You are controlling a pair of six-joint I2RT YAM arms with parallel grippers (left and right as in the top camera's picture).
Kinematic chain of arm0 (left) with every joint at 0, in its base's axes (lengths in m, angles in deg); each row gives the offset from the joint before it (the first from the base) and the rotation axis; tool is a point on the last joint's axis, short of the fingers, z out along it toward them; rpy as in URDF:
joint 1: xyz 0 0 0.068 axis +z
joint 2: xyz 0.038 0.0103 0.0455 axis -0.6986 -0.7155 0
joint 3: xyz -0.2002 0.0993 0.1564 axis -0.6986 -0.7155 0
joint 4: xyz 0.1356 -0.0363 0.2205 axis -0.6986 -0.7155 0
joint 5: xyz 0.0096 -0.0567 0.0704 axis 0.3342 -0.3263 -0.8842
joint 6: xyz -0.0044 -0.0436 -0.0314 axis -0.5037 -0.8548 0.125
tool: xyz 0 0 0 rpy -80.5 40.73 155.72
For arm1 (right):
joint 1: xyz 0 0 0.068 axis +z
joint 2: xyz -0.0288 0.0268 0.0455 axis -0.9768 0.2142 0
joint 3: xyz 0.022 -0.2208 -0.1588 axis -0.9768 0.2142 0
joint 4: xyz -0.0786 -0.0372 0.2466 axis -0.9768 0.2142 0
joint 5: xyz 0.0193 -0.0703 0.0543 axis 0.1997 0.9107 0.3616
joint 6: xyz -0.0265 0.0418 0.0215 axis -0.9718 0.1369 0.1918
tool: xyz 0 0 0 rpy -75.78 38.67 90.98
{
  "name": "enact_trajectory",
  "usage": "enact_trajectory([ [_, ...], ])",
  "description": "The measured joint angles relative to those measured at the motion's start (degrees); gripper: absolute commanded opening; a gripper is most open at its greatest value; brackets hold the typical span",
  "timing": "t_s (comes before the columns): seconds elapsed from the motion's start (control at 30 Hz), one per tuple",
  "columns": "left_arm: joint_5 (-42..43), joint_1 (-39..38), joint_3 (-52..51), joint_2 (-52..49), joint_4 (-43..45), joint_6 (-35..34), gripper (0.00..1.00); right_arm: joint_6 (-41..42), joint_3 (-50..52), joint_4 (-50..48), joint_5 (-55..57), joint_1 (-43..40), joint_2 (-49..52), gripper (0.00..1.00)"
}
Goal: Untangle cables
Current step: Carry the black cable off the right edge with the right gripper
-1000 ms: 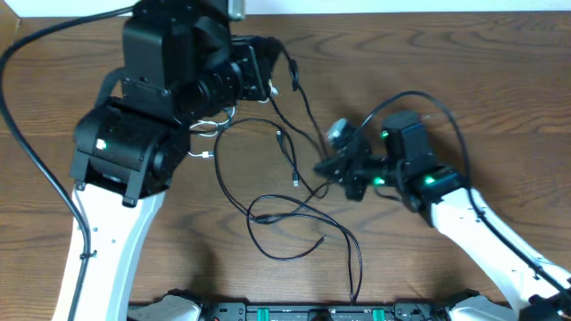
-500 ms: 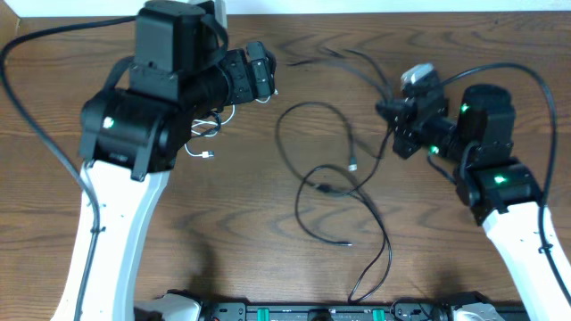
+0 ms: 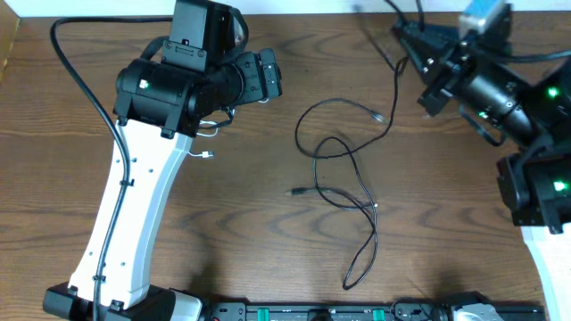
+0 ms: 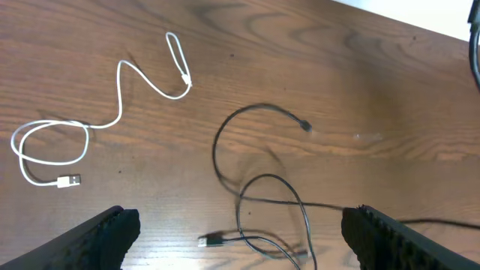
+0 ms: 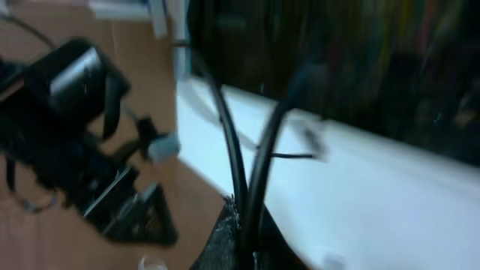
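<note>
**Left and right end effectors over the cables.** My left end effector (image 4: 240, 217) stands wide open and empty above the worktop (image 3: 223, 232). My right end effector (image 3: 409, 40) is closed on the black cable (image 4: 215, 150), at that cable's far right.

- **Position:** The black cable lies in loose, overlapping loops, with one strand rising to my right grip. The white cable (image 4: 120, 94) lies left of the black cable and apart from it, curled, with its plug free.
- **Handling:** I judge both light, limp and slippery, so they will drag rather than keep their shape. I would pinch near a plug or on a straight run, never on a crossing.
- **Hidden or unclear:** From overhead, my left arm covers most of the white cable. The right wrist view is blurred, so I cannot tell whether one cord or two sits in that grip. The black cable's free plug end is in plain view on the worktop.
</note>
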Motion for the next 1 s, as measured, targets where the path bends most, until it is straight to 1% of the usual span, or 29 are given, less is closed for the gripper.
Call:
enact_trajectory([
  [0.1,0.0,0.0,0.0,0.0,-0.4,0.0,0.93,-2.3,-0.2,1.6,4.9,0.0,-0.2,0.01],
  [0.2,0.0,0.0,0.0,0.0,-1.0,0.0,0.93,-8.0,-0.2,3.7,11.3,0.0,1.3,0.01],
  [0.23,0.0,0.0,0.0,0.0,-1.1,0.0,0.93,-9.8,-0.1,2.9,13.8,0.0,1.8,0.01],
  [0.43,0.0,0.0,0.0,0.0,-1.4,0.0,0.93,-16.7,0.0,-11.9,28.2,0.0,2.5,0.01],
  [0.6,0.0,0.0,0.0,0.0,-1.5,0.0,0.93,-24.3,-3.2,-18.2,37.5,0.0,2.0,0.01],
  [0.77,0.0,0.0,0.0,0.0,-1.5,0.0,0.93,-36.1,-6.9,-23.9,42.8,0.0,2.0,0.01],
  [0.9,0.0,0.0,0.0,0.0,-1.5,0.0,0.94,-47.5,-9.8,-28.6,46.1,0.0,2.0,0.01],
  [1.0,0.0,0.0,0.0,0.0,-1.5,0.0,0.94,-56.5,-11.6,-30.4,48.1,0.0,2.0,0.01],
])
